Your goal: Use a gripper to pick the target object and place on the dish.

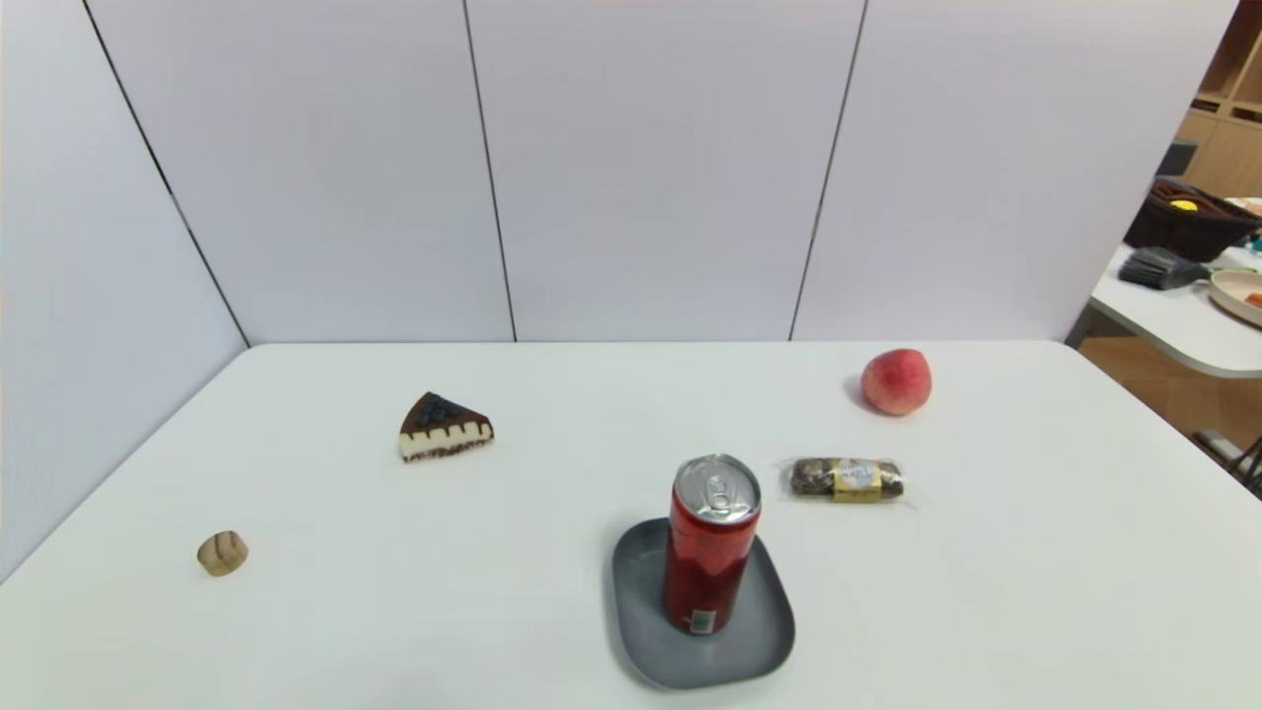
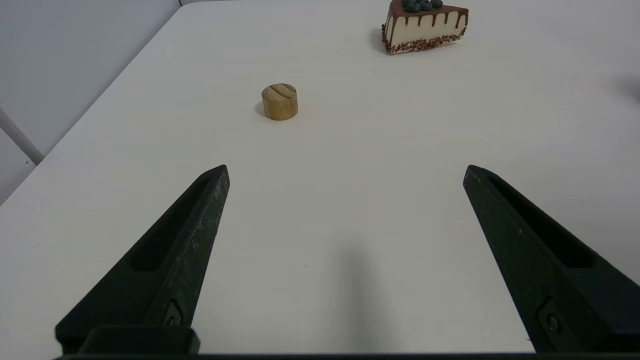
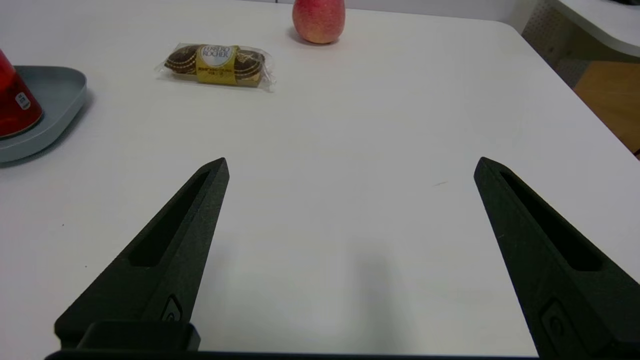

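On dish (image 1: pixel 759 646): red can (image 1: pixel 710 547) upright. Left gripper (image 2: pixel 345 172), right gripper (image 3: pixel 350 167) jaws apart.

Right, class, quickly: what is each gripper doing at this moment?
Left gripper: open, holding nothing, over bare table.
Right gripper: open, holding nothing, beside the dish.

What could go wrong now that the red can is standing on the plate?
The tall red can stands upright on the shallow dish, so a bump could probably tip it. The left tool and right tool hang open over bare table, so a careless sweep towards the dish might knock it.
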